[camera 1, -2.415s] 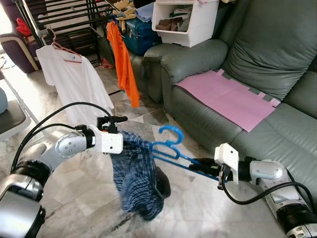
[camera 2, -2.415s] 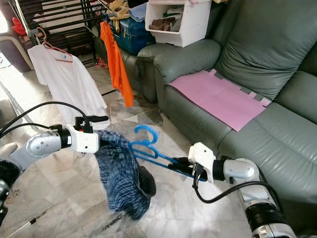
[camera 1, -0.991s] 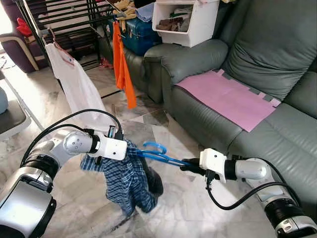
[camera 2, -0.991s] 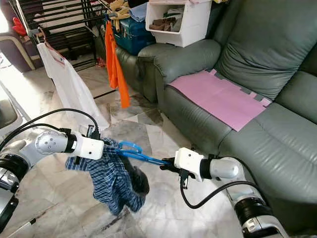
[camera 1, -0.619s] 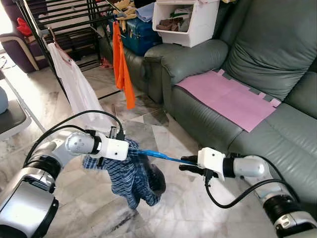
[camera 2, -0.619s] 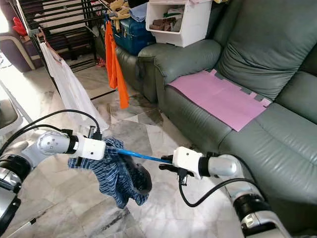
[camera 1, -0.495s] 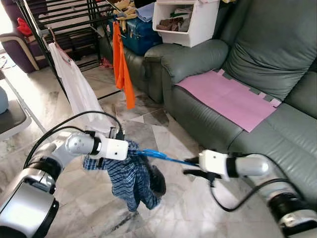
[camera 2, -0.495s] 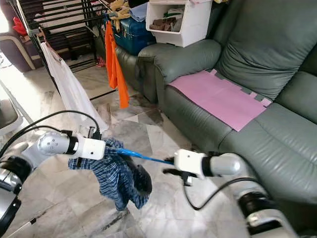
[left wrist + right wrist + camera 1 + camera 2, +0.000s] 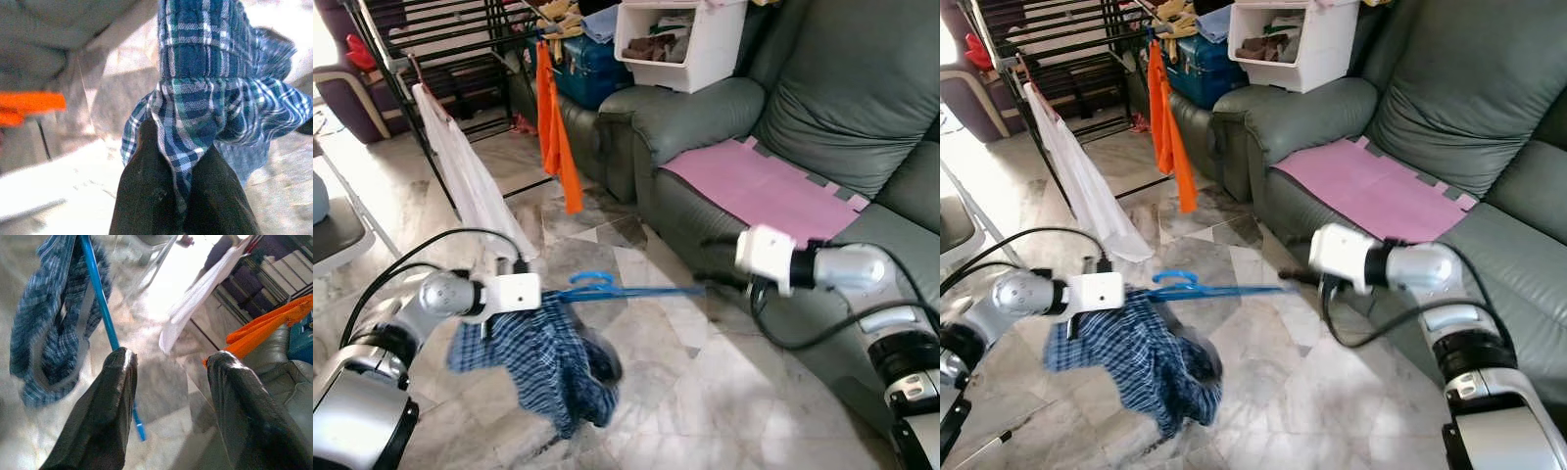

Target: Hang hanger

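Note:
A blue plastic hanger (image 9: 607, 289) lies nearly level above the floor, and a blue plaid garment (image 9: 548, 362) hangs from its left half. My left gripper (image 9: 178, 142) is shut on a fold of the plaid cloth near the hanger's hook. My right gripper (image 9: 171, 355) is at the hanger's right end, just in front of the sofa, and its fingers (image 9: 115, 396) stand wide open. The blue bar (image 9: 100, 298) runs past the outside of one finger, not between the two.
A black drying rack (image 9: 431, 59) at the back left carries a white shirt (image 9: 460, 176) and an orange garment (image 9: 556, 127). A grey-green sofa (image 9: 822, 98) with a pink mat (image 9: 764, 186) takes up the right side. A white bin (image 9: 680, 39) sits on its arm. Marble floor lies below.
My right gripper has opened, let go of the hanger's end and risen back toward the sofa. My left arm has dropped lower with the garment, and the hanger now lies flatter.

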